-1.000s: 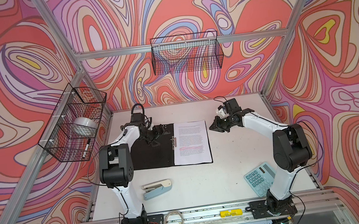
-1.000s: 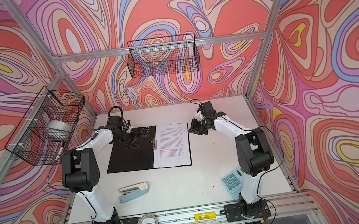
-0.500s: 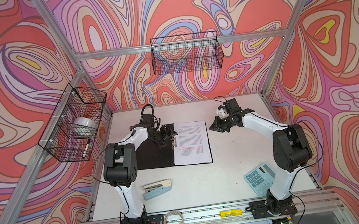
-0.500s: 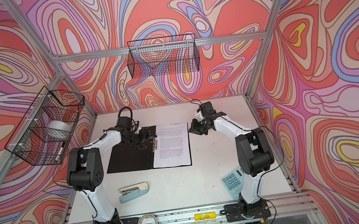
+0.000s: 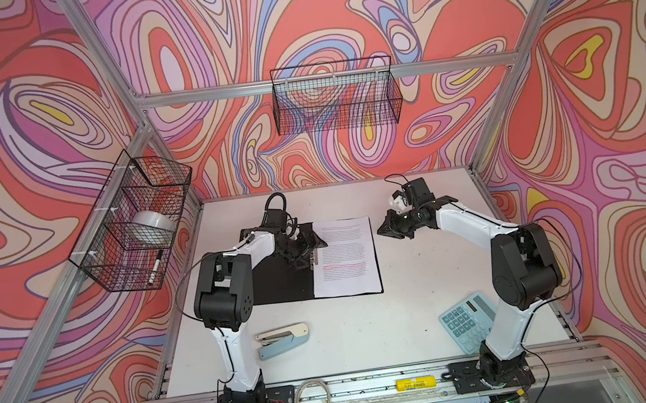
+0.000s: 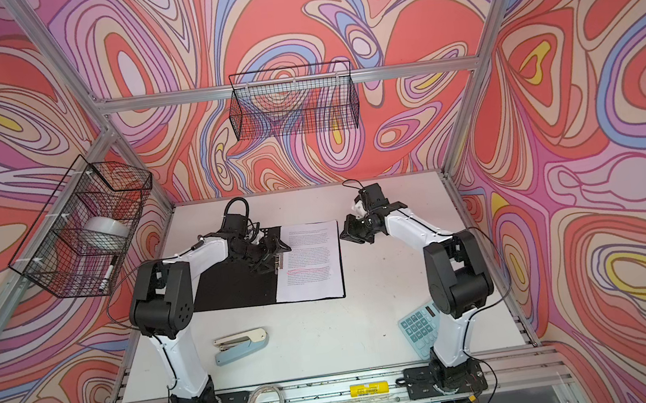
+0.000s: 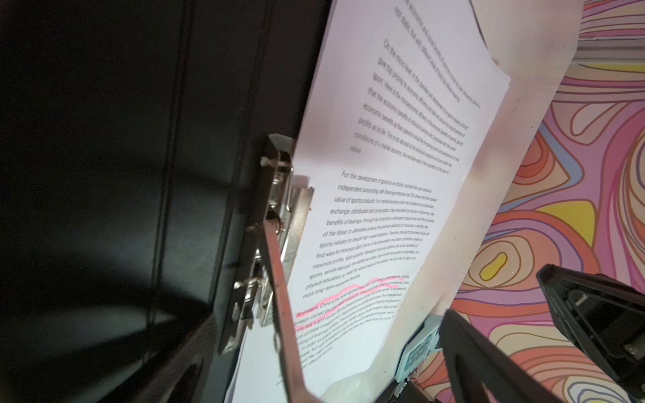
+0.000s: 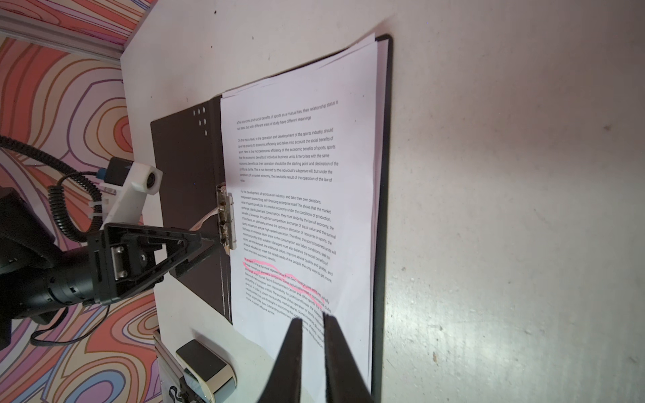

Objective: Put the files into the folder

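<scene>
You've got a white table (image 5: 370, 330) with faint dark specks. The folder (image 5: 280, 277) is black inside, with a few pale dots near one corner and a silver clip (image 7: 279, 223). The files (image 5: 346, 250) are white sheets with small black text and one pink highlighter streak. Stapler (image 5: 283, 338): pale blue body, cream top. Calculator (image 5: 468, 320): pale teal, darker teal keys. Back basket (image 5: 335, 96) and side basket (image 5: 134, 217) are both black wire mesh; the side one has a whitish roll (image 5: 152, 225). Your arms (image 5: 467, 226) are white with black joints. Yellow tag (image 5: 415, 383) on a grey rail (image 5: 357, 388). Walls (image 5: 331, 9): swirling bands of red, pink, purple, blue and cream, yellow spots, dark outlines.
</scene>
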{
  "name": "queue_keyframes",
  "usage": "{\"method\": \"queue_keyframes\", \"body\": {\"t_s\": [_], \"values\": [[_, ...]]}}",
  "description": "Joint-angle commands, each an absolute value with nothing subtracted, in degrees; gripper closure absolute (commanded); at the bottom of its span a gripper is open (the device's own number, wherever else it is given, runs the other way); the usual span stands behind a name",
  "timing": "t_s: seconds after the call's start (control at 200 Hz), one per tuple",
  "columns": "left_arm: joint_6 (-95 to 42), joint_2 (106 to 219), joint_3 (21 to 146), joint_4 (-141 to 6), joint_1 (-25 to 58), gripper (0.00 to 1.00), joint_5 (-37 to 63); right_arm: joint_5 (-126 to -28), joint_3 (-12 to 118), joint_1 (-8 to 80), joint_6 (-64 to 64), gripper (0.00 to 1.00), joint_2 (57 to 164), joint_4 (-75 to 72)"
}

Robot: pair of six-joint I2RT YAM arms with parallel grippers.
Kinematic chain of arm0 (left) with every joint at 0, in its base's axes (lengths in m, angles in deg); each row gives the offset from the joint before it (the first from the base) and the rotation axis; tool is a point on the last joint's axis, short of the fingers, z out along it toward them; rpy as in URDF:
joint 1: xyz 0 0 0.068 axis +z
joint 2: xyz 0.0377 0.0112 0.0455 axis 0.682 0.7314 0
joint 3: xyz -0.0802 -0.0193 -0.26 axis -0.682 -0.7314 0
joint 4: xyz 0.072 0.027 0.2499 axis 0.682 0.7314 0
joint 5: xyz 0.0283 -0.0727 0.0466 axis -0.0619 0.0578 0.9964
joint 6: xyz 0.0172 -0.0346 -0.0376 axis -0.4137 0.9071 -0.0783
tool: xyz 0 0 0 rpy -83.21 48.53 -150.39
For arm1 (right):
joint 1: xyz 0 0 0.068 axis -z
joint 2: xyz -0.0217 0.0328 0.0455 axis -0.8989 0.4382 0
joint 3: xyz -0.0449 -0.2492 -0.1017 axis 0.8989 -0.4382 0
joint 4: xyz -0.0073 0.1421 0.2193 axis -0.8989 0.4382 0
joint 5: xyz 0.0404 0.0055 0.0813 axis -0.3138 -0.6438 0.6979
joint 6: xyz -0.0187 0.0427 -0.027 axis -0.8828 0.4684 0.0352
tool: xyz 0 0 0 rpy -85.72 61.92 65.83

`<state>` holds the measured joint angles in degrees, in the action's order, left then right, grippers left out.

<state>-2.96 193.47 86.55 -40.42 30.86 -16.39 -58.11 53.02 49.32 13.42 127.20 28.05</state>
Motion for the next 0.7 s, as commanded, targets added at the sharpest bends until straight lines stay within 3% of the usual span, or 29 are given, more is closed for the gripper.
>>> {"method": "queue_keyframes", "body": {"t_s": [0.0, 0.696], "values": [[-1.64, 196.05, 87.66, -41.7, 29.75, 0.0, -17.35, -59.11, 52.42, 49.2, 12.23, 0.86, 125.33, 28.46], [6.9, 201.25, 95.75, -45.03, 22.69, 0.0, -18.57, -65.45, 56.42, 49.5, 11.17, 0.86, 124.43, 32.88]]}}
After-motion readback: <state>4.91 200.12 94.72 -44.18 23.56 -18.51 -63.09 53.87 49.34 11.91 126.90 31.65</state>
